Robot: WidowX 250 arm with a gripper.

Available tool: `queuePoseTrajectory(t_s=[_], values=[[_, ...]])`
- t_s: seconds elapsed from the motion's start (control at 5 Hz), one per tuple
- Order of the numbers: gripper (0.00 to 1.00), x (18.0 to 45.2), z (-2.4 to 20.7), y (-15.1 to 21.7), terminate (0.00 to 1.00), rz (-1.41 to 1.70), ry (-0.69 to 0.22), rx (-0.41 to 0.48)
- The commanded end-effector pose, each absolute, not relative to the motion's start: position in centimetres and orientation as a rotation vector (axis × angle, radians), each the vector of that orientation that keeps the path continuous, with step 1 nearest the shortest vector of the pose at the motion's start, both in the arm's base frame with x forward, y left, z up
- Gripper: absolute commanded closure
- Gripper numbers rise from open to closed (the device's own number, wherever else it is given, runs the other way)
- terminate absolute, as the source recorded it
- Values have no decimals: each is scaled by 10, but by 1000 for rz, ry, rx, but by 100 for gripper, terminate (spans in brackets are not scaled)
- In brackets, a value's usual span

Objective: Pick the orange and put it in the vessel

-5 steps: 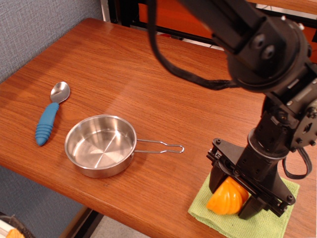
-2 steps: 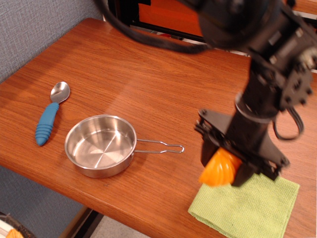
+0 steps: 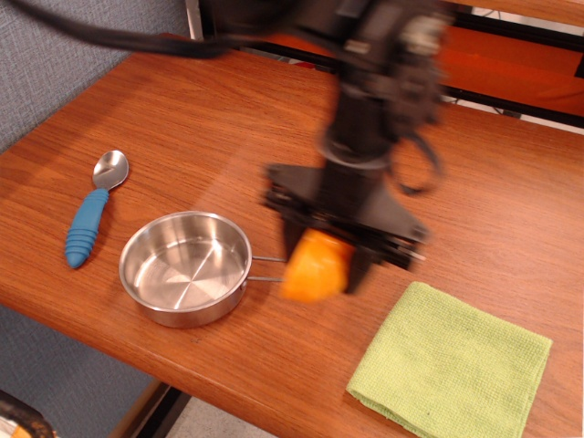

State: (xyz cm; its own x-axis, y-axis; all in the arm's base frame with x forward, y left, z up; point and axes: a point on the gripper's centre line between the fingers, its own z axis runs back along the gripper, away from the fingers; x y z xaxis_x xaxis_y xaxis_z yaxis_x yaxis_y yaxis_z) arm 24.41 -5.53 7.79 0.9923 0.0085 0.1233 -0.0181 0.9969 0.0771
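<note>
A reddish-brown wooden table (image 3: 210, 137) stands against a grey fabric partition wall (image 3: 64, 46) at left.

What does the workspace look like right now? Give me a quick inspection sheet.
Surface: wooden table, bare in the middle.
Orange: the orange is held off the table, blurred, just right of the pan and over its wire handle.
Vessel: steel pan, upright, nothing in it, near the front edge.
Clutter: blue-handled spoon left of the pan; green cloth flat at the front right, nothing on it.
Claw: the claw is shut on the orange, motion-blurred.
Cables: black cable looped beside the arm.
Surroundings: grey partition wall at left; orange-and-black frame behind the table.
</note>
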Motion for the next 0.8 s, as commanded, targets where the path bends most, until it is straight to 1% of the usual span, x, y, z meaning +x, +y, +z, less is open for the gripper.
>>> queuePoseTrajectory(t_s=[0.0, 0.2, 0.4, 0.6], values=[[100, 232, 78, 4, 0, 218, -123, 103], [100, 240, 66, 22, 0, 242, -107, 107], [100, 242, 58, 44, 0, 285, -85, 110], [100, 242, 47, 51, 0, 293, -57, 126]])
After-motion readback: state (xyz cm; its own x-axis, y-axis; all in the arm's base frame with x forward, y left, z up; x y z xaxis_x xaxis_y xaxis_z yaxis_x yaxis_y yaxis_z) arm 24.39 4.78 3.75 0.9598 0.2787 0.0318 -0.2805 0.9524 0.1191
